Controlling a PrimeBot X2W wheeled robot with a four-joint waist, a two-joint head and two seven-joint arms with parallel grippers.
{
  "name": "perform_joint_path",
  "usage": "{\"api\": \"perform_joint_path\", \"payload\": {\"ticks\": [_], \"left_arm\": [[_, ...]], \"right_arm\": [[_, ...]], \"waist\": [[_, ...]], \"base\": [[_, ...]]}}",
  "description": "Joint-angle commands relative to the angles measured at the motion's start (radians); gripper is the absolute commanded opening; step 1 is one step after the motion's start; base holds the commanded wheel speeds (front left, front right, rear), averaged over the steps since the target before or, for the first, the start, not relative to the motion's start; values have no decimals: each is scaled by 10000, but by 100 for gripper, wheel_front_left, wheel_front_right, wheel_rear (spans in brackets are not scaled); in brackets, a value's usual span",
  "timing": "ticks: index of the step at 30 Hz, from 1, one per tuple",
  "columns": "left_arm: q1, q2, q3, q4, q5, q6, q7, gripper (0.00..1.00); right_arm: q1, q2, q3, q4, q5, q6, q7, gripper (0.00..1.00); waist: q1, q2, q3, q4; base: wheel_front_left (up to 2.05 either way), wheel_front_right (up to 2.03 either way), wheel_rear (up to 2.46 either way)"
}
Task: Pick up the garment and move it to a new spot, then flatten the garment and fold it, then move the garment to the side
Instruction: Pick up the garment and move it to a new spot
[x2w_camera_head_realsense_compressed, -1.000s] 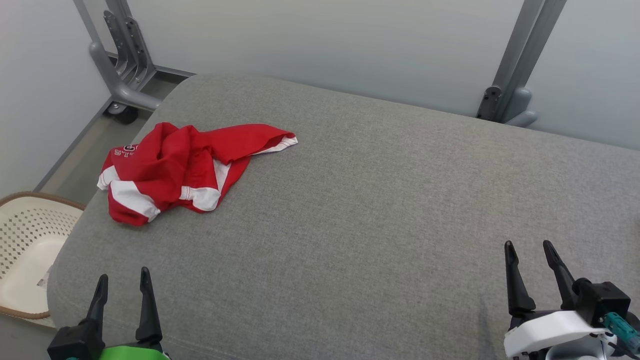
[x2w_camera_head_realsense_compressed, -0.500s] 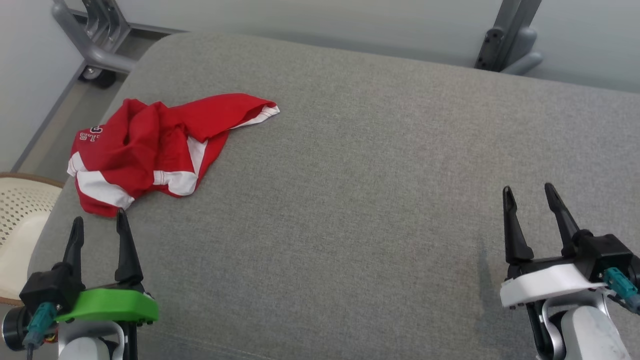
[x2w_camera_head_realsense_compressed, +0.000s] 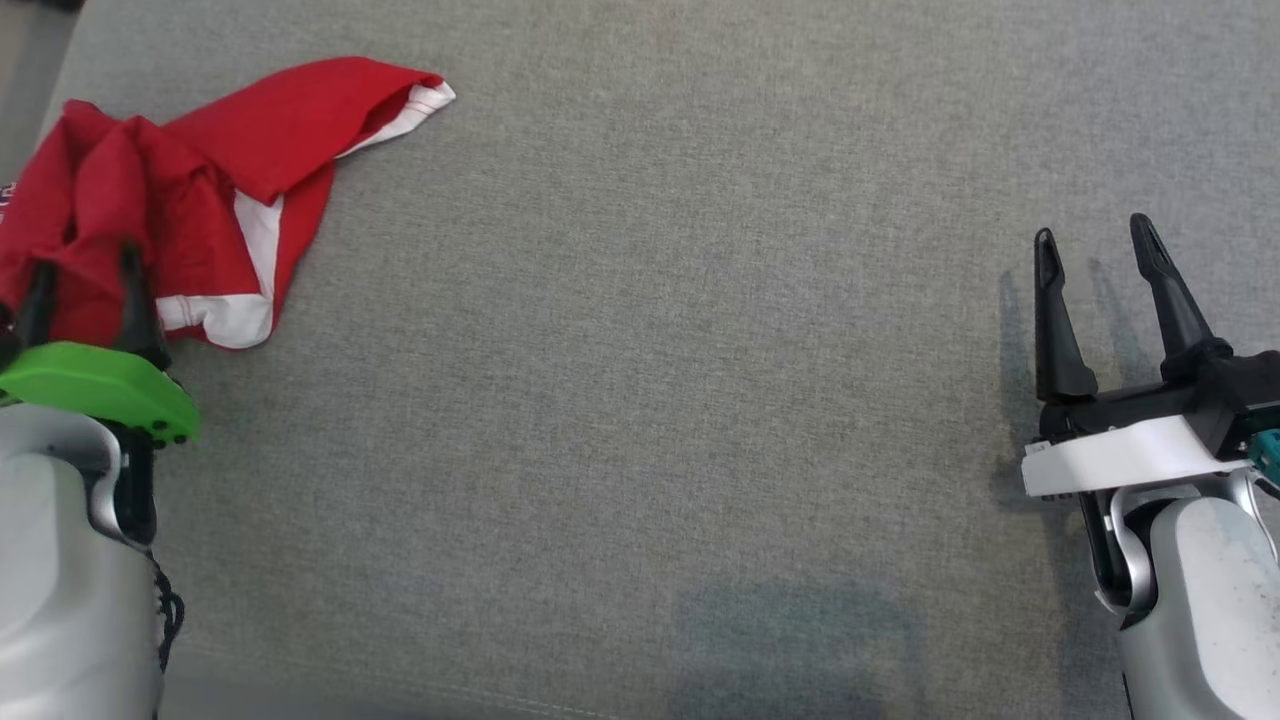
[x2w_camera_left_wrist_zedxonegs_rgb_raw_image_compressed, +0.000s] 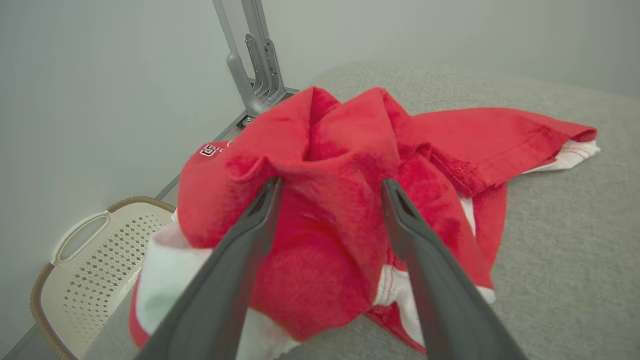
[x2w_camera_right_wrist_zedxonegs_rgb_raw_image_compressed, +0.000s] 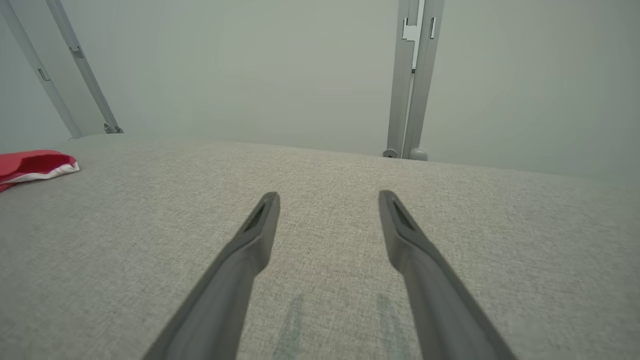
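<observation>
Garment (x2w_camera_head_realsense_compressed: 190, 180), crumpled red cloth with white trim (some lettering shows on one fold), lies bunched at the far left of the grey cushioned surface (x2w_camera_head_realsense_compressed: 650, 350). Left gripper (x2w_camera_head_realsense_compressed: 85, 257) hangs over its near edge with fingers spread wide, a red hump between them and nothing pinched. Right gripper (x2w_camera_head_realsense_compressed: 1092, 228) sits well apart at the right, jaws likewise apart, above bare fabric. Beside the surface stands a perforated cream basket (x2w_camera_left_wrist_zedxonegs_rgb_raw_image_compressed: 85, 260)
</observation>
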Motion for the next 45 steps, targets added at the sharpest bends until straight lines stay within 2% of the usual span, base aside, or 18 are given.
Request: {"api": "perform_joint_path", "payload": {"ticks": [1,9,10,11,12,13,19,26,32,38,45], "left_arm": [[-456,127,41,420,-267,-24,203,100],[-1579,540,-186,2482,-1719,-30,1474,100],[-1609,541,-243,2642,-1882,-30,1505,84],[-1626,550,-356,2750,-1980,-30,1491,44],[-1624,571,-475,2823,-2037,-30,1450,26],[-1594,602,-583,2887,-2130,-31,1414,0],[-1248,805,-1363,2829,-2617,-33,972,0],[-879,978,-2361,1760,-3175,-32,323,0],[-350,1156,-3269,229,-3568,-32,340,0],[105,1249,-3904,-1681,-3665,-33,761,0],[540,924,-4671,-4109,-3443,164,1633,0]], "right_arm": [[-215,-110,30,-68,-57,1,-27,100],[-352,-185,138,-61,-2,1,-25,100],[-340,-176,132,-53,3,1,-25,100],[-327,-161,98,-54,19,0,-25,100],[-288,-151,73,-41,37,0,-25,100],[-243,-139,58,-26,44,1,-25,100],[13,-12,24,84,93,1,-27,100],[341,185,17,231,240,1,-27,100],[747,365,-75,298,420,1,-27,100],[1155,497,-189,291,558,1,-25,100],[1467,561,-294,241,744,1,-25,100]], "waist": [[-2,0,1108,-528],[-2,0,1288,-741],[-2,0,1259,-762],[-2,0,1217,-774],[-2,0,1159,-773],[-2,0,1101,-769],[-2,0,585,-673],[-2,0,-290,-614],[-2,0,-1080,-766],[-2,0,-1706,-1217],[-2,0,-2119,-2088]], "base": [[0,0,0],[0,0,0],[0,0,0],[0,0,0],[0,0,0],[0,0,0],[0,0,0],[0,0,0],[0,0,0],[0,0,0],[0,0,0]]}}
